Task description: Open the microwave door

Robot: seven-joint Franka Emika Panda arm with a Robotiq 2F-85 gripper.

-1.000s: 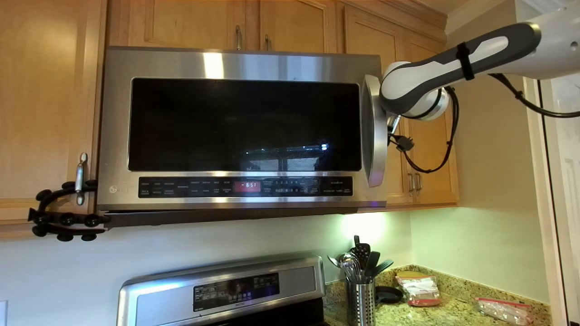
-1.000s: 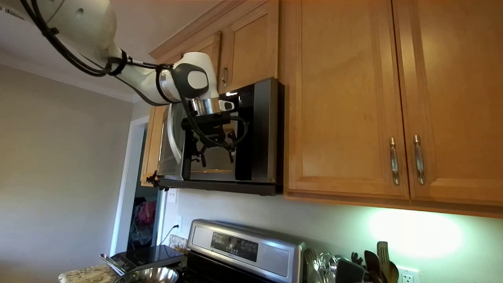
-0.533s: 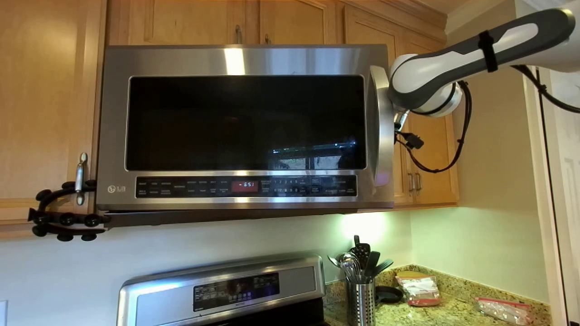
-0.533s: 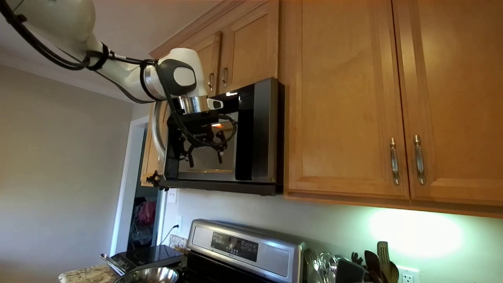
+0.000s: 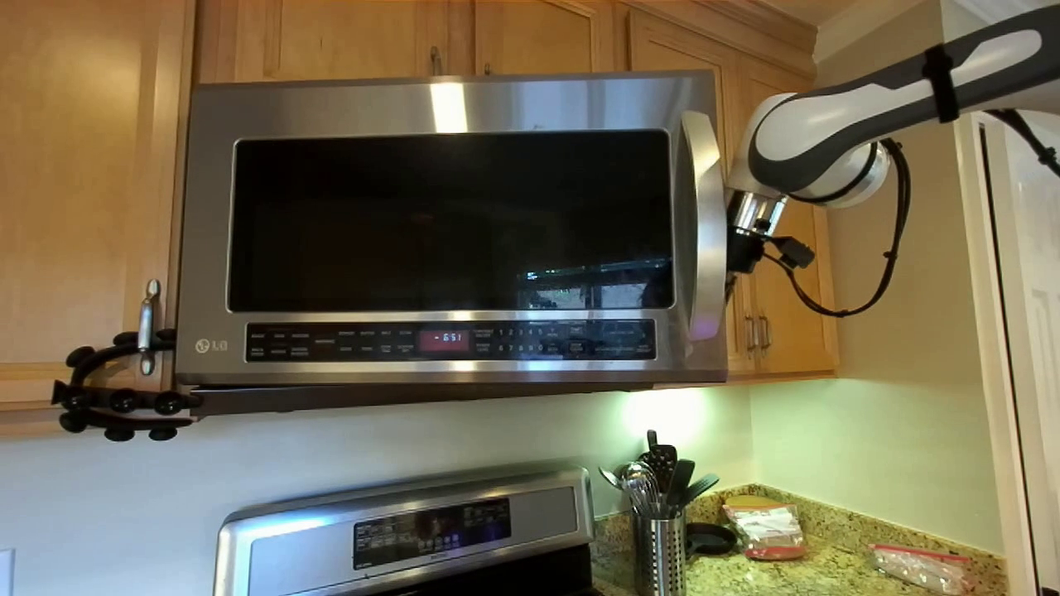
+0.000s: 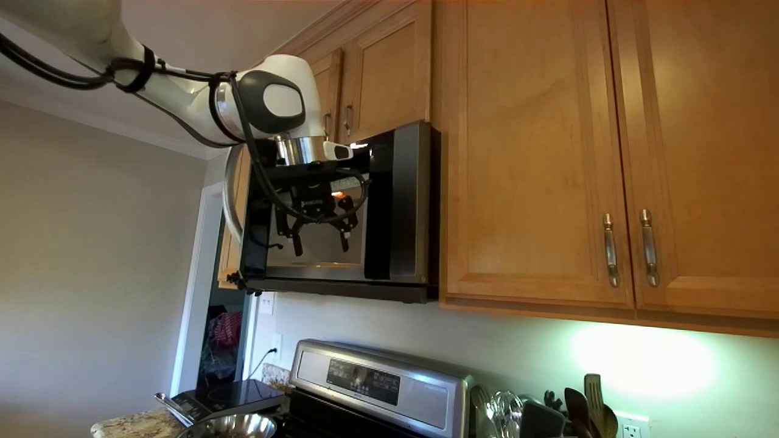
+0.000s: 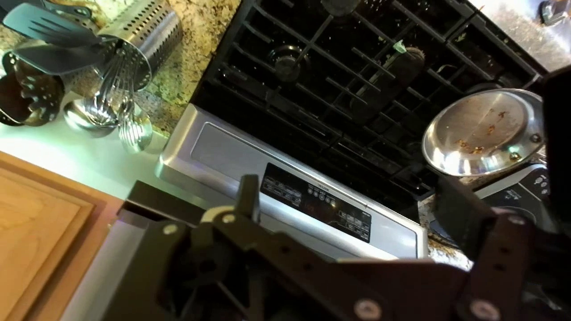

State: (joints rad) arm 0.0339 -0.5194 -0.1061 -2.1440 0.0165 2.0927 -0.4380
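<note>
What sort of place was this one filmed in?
A kitchen, probably in a home: a microwave is mounted above a stove, and a utensil holder stands beside that stove.

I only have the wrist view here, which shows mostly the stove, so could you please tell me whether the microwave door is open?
Observer: Yes, the two exterior views together show that the microwave door stands open.
Operator: Thank you. Am I holding it?
Observer: No, in an exterior view the open gripper hangs on the door's inner side, clear of the handle.
Operator: And is anything lit on its front?
Observer: Yes, the display glows red in an exterior view.
</note>
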